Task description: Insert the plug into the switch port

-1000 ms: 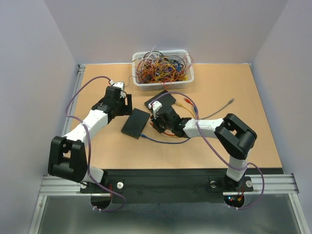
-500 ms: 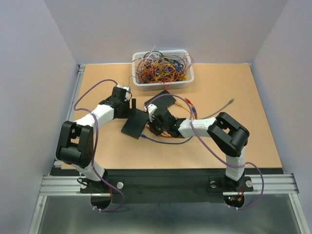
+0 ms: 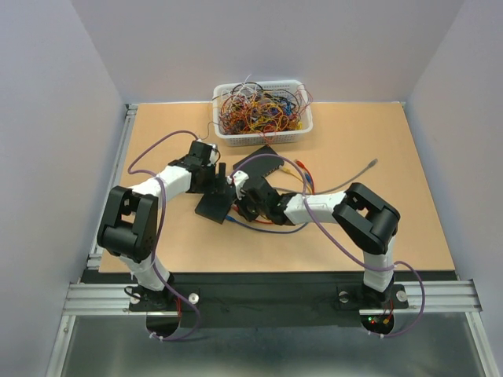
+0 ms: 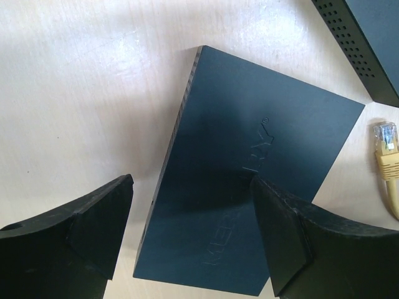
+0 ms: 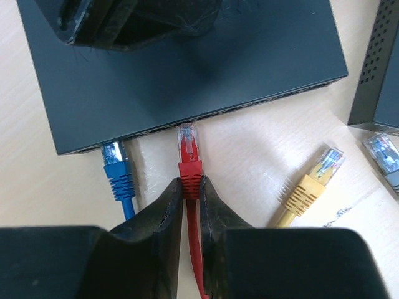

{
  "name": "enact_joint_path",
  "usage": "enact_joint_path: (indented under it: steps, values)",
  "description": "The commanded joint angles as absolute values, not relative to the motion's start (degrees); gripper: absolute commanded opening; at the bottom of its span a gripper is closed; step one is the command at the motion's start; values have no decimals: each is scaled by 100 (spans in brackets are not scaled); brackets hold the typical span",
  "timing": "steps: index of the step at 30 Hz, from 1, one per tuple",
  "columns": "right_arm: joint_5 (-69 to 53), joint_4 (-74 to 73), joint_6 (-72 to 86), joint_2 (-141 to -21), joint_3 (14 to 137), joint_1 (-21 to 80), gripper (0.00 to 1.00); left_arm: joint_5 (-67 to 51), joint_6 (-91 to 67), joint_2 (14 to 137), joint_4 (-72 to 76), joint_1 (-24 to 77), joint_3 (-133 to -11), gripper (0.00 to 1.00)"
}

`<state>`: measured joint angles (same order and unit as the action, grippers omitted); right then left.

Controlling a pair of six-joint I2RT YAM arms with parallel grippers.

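Black on black from above, so the top camera mostly gives layout: the switch box point(image 3: 214, 206) lies flat mid-table, just near of the wire basket point(image 3: 305, 130), with the left gripper point(image 3: 223, 177) over its far end and the right gripper point(image 3: 238, 210) at its right side. You can't read any plug from up there. The left wrist camera shows the wide-open jaws straddling the box's lid, one finger on either side and nothing clamped as far as I can tell, plus a loose yellow plug point(image 4: 386, 142) to the right. It doesn't show the ports at all. The right wrist camera is the useful one: fingers pinched on the red plug point(image 5: 189, 154), its clear tip right at the port edge point(image 5: 249, 107) but looking not seated yet. A blue plug point(image 5: 118, 167) to its left seems to be in already. So I'd say lined up, final push left.
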<state>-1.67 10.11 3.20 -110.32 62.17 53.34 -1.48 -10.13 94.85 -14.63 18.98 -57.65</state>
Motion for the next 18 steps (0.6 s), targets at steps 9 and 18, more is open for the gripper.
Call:
enact_joint_path:
  steps: [9, 18]
  values:
    - [132, 1160, 360, -10916, 6592, 5396, 0, 167, -1002, 9659, -1714, 1995, -5906, 88]
    - [35, 1292, 308, -10784, 6557, 5555, 0, 132, -1020, 9694, -1714, 2004, -5906, 88]
